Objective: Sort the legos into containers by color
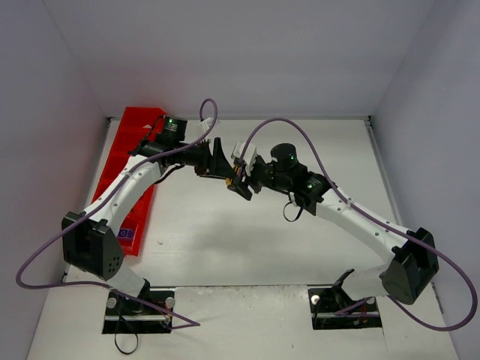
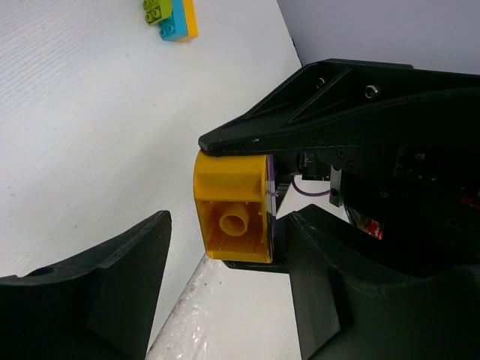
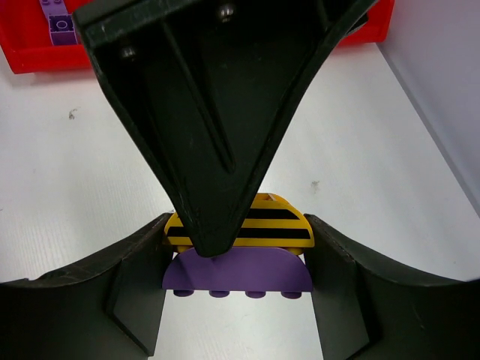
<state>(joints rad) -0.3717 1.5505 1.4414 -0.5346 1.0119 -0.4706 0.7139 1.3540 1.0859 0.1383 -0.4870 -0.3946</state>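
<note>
Looks like separation step, mid-air: gripping purple brick [image 3: 236, 271] with right end effector [image 3: 236, 296], straddling yellow brick [image 2: 229, 199] with half-open left end effector [image 2: 226, 232]. Next: close, pull apart.

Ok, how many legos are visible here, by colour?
Yellow: 1, the striped yellow brick, held in mid-air.
Purple: 2, a purple brick joined to it and a second purple brick in the red tray.
Lime green: 1, the lime green brick.
Teal: 1, the teal brick.
Orange: 1, the orange brick.
Total: 6 in view; most of the tray is hidden.
</note>
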